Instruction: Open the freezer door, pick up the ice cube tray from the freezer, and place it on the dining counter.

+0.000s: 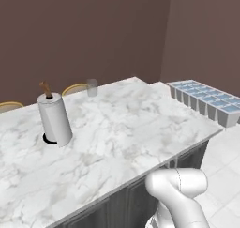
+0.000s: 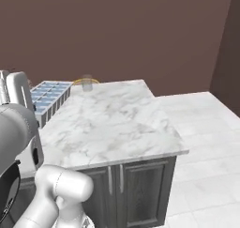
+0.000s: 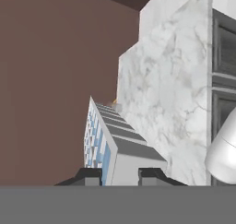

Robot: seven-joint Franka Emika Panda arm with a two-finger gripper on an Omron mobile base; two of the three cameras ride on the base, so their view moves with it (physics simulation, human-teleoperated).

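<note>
Ice tray (image 3: pixel 108 144) already out of freezer, pinched between fingers (image 3: pixel 90 176) at near end. Still airborne beside marble counter (image 1: pixel 122 133) edge, just needs setting down.

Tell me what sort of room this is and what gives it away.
Most likely a home kitchen or dining area: a marble dining counter on a dark panelled base, a paper towel roll and a glass standing on it, chair backs beyond, and an ice cube tray held beside it.
</note>
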